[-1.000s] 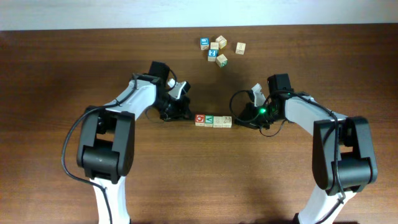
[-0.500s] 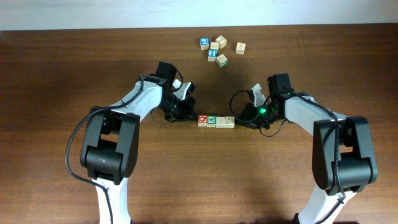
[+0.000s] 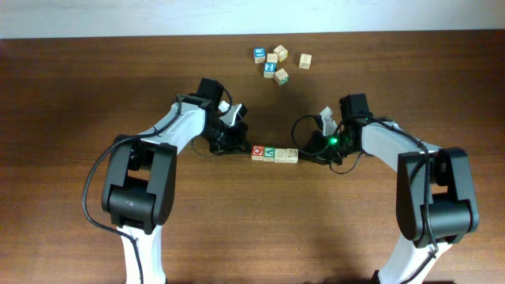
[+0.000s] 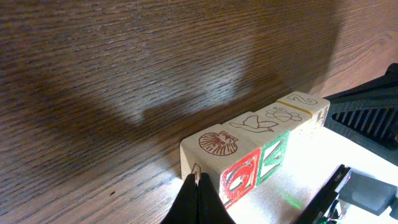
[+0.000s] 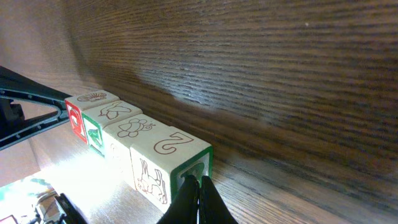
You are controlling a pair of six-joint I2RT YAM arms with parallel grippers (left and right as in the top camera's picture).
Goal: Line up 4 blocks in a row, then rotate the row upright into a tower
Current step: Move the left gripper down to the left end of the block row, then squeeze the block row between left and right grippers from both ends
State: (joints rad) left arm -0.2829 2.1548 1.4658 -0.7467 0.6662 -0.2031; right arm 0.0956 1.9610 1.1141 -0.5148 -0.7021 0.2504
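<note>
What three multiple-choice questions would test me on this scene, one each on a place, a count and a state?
1. Where is the row of blocks?
A) between the left gripper and right gripper
B) in a far corner
C) held in the air
2. How many blocks are in it?
A) two
B) four
C) six
3. How do the grippers stand?
A) both open
B) both shut
C) one open

Answers:
1 A, a gripper tip sits at each end.
2 B, both wrist views show four.
3 B, each one's fingers meet in a point.

Roughly six loose cubes on table
</note>
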